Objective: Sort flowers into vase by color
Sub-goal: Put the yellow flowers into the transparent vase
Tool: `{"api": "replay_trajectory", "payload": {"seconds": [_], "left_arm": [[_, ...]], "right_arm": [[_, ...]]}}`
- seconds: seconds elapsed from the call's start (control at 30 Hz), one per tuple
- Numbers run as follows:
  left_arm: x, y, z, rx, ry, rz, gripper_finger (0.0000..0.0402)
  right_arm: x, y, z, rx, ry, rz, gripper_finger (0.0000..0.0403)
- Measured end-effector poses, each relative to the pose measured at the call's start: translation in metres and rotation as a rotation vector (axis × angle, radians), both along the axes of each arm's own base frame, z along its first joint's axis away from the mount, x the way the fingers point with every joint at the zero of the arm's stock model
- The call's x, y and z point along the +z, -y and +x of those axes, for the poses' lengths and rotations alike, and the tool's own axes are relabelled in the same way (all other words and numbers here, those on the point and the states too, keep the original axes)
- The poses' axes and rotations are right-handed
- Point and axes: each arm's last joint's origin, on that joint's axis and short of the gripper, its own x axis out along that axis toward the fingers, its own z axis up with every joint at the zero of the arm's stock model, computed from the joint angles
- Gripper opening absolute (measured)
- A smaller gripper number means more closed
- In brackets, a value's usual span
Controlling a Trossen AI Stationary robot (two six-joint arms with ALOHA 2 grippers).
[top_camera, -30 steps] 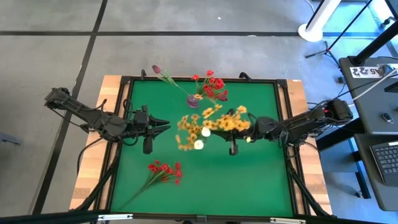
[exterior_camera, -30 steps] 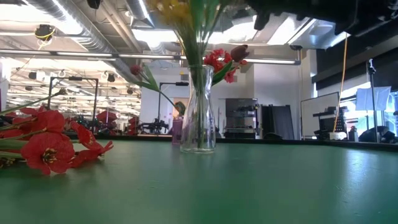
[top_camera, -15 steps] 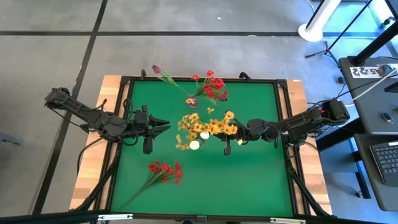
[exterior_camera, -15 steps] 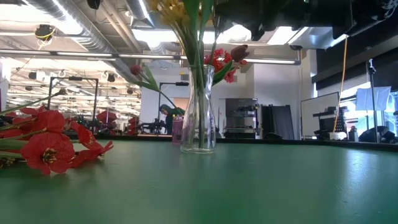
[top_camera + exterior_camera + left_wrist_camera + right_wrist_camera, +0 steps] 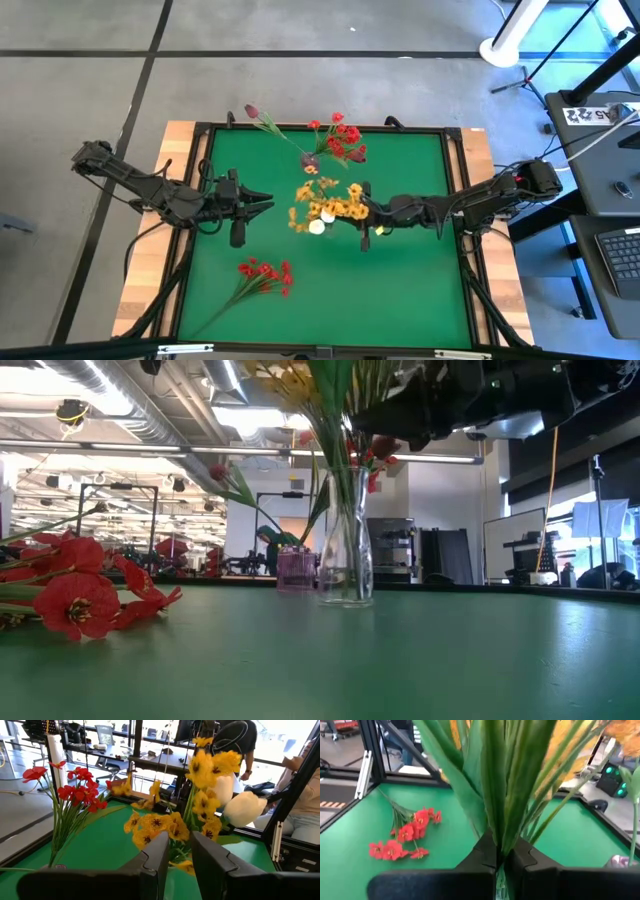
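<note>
The right gripper (image 5: 496, 856) is clamped tight on the green stems (image 5: 502, 785) of a bouquet of yellow flowers (image 5: 330, 203) and white buds (image 5: 318, 227). The stems rise straight out from between its fingers and the blooms lie just beyond the fingertips, over the middle of the green table (image 5: 400, 290). In the low view these stems stand in a clear glass vase (image 5: 346, 560) on the table. The right arm reaches in low from the right edge, stretched almost level toward the centre. Behind the bouquet, a small purple vase (image 5: 310, 162) near the far edge holds red flowers (image 5: 345, 138) and a dark maroon bud (image 5: 252, 111). A loose red bunch (image 5: 263, 274) lies flat on the near left of the table, well apart from both grippers. The left gripper (image 5: 268, 203) waits at the left, pointing at the bouquet, its fingers (image 5: 155, 857) a narrow gap apart and holding nothing.
</note>
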Motion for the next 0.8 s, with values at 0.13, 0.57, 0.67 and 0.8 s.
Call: {"api": "replay_trajectory", "payload": {"seconds": [0.13,0.57,0.67,0.8], "left_arm": [[0.000,0.000,0.000,0.000,0.000,-0.001,0.0078],[0.000,0.000,0.000,0.000,0.000,-0.002,0.0078],[0.000,0.000,0.000,0.002,0.005,-0.020,0.0078],[0.000,0.000,0.000,0.004,0.008,-0.031,0.0078]], "right_arm": [[-0.005,0.000,-0.001,-0.004,-0.052,0.010,0.0007],[0.000,0.000,0.004,-0.021,-0.158,0.022,0.0108],[0.010,-0.002,0.009,-0.010,-0.245,0.038,0.0159],[0.030,-0.004,0.014,-0.004,-0.372,0.057,0.0210]]}}
